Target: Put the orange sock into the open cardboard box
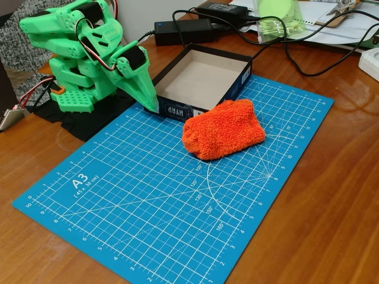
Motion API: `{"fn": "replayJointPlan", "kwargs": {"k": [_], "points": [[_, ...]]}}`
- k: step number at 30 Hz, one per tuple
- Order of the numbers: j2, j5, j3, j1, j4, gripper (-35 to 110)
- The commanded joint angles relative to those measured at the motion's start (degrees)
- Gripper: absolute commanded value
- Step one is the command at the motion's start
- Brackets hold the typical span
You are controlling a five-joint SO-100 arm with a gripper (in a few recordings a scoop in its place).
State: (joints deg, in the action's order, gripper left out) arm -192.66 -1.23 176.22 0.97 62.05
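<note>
The orange sock, a fluffy folded lump, lies on the blue cutting mat just in front of the open cardboard box. The box has dark navy walls with white print and a plain beige inside with nothing in it. My green arm is folded at the upper left. Its gripper points down at the mat beside the box's left corner, well left of the sock. Its fingers look closed together, with nothing held.
Black power adapters and cables lie behind the box on the wooden table. A green transparent cup and papers are at the back right. A white object sits at the right edge.
</note>
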Motion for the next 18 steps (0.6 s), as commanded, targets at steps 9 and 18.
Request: {"fn": "replayJointPlan", "kwargs": {"k": [9,18], "points": [[-1.14,0.35,0.70,1.23,-0.53,7],[-1.14,0.70,0.70,0.70,-0.53,0]]}}
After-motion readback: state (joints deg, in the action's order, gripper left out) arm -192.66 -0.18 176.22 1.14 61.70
